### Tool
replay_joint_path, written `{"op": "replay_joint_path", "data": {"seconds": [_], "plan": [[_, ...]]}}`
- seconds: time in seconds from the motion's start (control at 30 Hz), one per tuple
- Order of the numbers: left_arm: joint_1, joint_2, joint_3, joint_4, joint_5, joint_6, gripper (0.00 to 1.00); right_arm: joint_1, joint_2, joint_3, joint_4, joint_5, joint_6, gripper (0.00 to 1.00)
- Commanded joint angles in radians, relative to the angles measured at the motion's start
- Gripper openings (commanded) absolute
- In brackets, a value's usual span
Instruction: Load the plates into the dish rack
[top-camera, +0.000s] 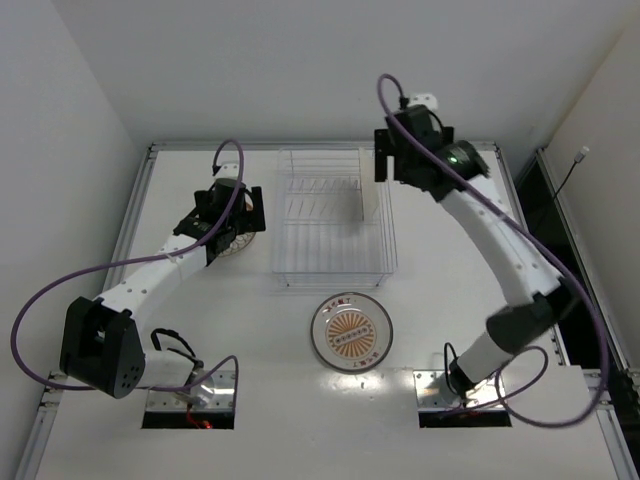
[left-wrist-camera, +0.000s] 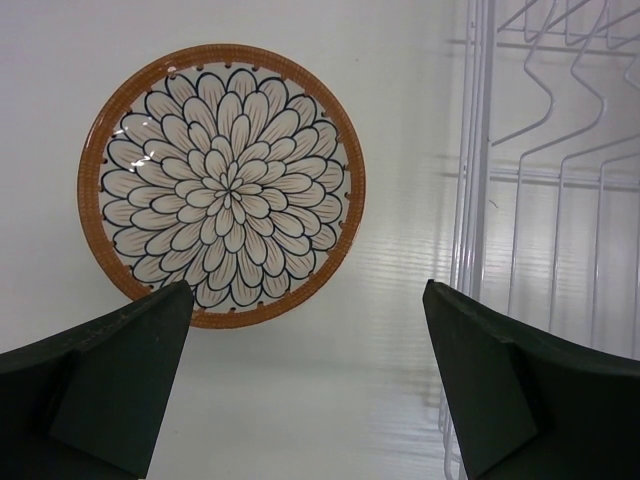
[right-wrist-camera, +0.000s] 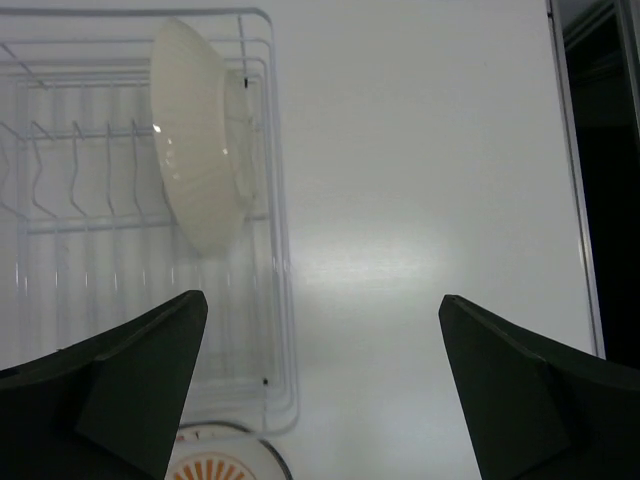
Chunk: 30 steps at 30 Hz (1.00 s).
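The wire dish rack (top-camera: 330, 262) stands at the middle of the table. One white plate (top-camera: 368, 205) stands on edge in its right end; the right wrist view shows its ribbed back (right-wrist-camera: 200, 140). A second plate (top-camera: 351, 332) with an orange sunburst lies flat in front of the rack. A third plate (left-wrist-camera: 222, 185), with an orange rim and a petal pattern, lies flat left of the rack. My left gripper (top-camera: 235, 222) hovers over that plate, open and empty (left-wrist-camera: 308, 300). My right gripper (top-camera: 395, 165) is open and empty (right-wrist-camera: 322, 300), above the table beside the rack's right side.
The rack's wires (left-wrist-camera: 540, 180) run along the right of the left wrist view, close to the left gripper. A dark gap (right-wrist-camera: 600, 150) runs past the table's right edge. The sunburst plate's rim (right-wrist-camera: 225, 462) shows at the bottom of the right wrist view.
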Motion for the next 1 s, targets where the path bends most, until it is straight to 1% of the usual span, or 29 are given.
{"op": "replay_joint_path", "data": {"seconds": [0.0,0.03,0.07,0.1,0.13,0.17,0.2,0.23,0.27,0.3,0.33,0.37,0.4,0.43,0.47,0.53,0.67,0.7,0.77,0.83,0.87,0.97], "plan": [[-0.008,-0.020,0.040,0.007,-0.013,-0.003,1.00,-0.027,-0.221,-0.185,0.018,-0.124,-0.016,1.00],[-0.008,-0.020,0.040,0.007,-0.023,-0.003,1.00,-0.027,-0.279,-0.300,0.052,-0.185,-0.006,1.00],[-0.008,-0.020,0.040,0.007,-0.023,-0.003,1.00,-0.036,-0.338,-0.357,0.067,-0.225,0.010,1.00],[-0.008,-0.020,0.040,0.007,-0.023,-0.003,1.00,-0.037,-0.445,-0.468,0.083,-0.271,0.033,1.00],[-0.008,-0.020,0.040,0.007,-0.023,-0.003,1.00,-0.046,-0.494,-0.529,0.106,-0.377,0.097,1.00],[-0.008,-0.020,0.040,0.007,-0.023,-0.003,1.00,-0.046,-0.539,-0.592,0.106,-0.438,0.137,1.00],[-0.008,-0.020,0.040,0.007,-0.023,-0.003,1.00,-0.046,-0.611,-0.723,0.116,-0.501,0.181,1.00],[-0.008,-0.020,0.040,0.007,-0.023,-0.003,1.00,-0.056,-0.642,-0.799,0.133,-0.578,0.253,1.00],[-0.008,-0.020,0.049,0.007,-0.023,-0.003,1.00,-0.056,-0.669,-0.875,0.188,-0.750,0.284,1.00],[-0.008,-0.020,0.049,0.007,-0.034,-0.003,1.00,-0.056,-0.696,-1.019,0.211,-0.811,0.321,0.97],[-0.008,-0.020,0.049,0.007,-0.034,-0.003,1.00,-0.056,-0.728,-1.096,0.242,-0.860,0.365,0.97],[-0.008,-0.020,0.049,0.007,-0.034,-0.003,1.00,-0.056,-0.819,-1.173,0.320,-0.940,0.461,0.94],[-0.008,-0.020,0.049,0.007,-0.034,-0.003,1.00,-0.056,-0.875,-1.309,0.343,-0.957,0.514,0.94],[-0.008,-0.020,0.049,0.007,-0.034,-0.003,1.00,-0.056,-0.934,-1.363,0.357,-0.958,0.559,0.92],[-0.008,-0.020,0.049,0.007,-0.043,-0.003,1.00,-0.056,-1.055,-1.434,0.357,-0.958,0.624,0.90],[-0.008,-0.020,0.049,0.007,-0.043,-0.003,1.00,-0.066,-1.175,-1.501,0.328,-0.938,0.706,0.90],[-0.008,-0.020,0.049,0.007,-0.052,-0.003,1.00,-0.066,-1.181,-1.578,0.307,-0.950,0.757,0.90],[-0.008,-0.020,0.049,0.007,-0.052,-0.003,1.00,-0.066,-1.165,-1.591,0.336,-0.971,0.757,0.90],[-0.008,-0.020,0.049,0.007,-0.052,-0.003,1.00,-0.066,-1.084,-1.611,0.380,-0.997,0.748,0.90],[-0.008,-0.020,0.049,0.007,-0.052,-0.003,1.00,-0.066,-1.014,-1.593,0.400,-1.010,0.728,0.90],[-0.008,-0.020,0.049,0.007,-0.052,-0.003,1.00,-0.066,-0.951,-1.579,0.400,-1.010,0.716,0.90],[-0.008,-0.020,0.049,0.007,-0.052,-0.003,1.00,-0.066,-0.877,-1.545,0.371,-0.978,0.697,0.89]]}}
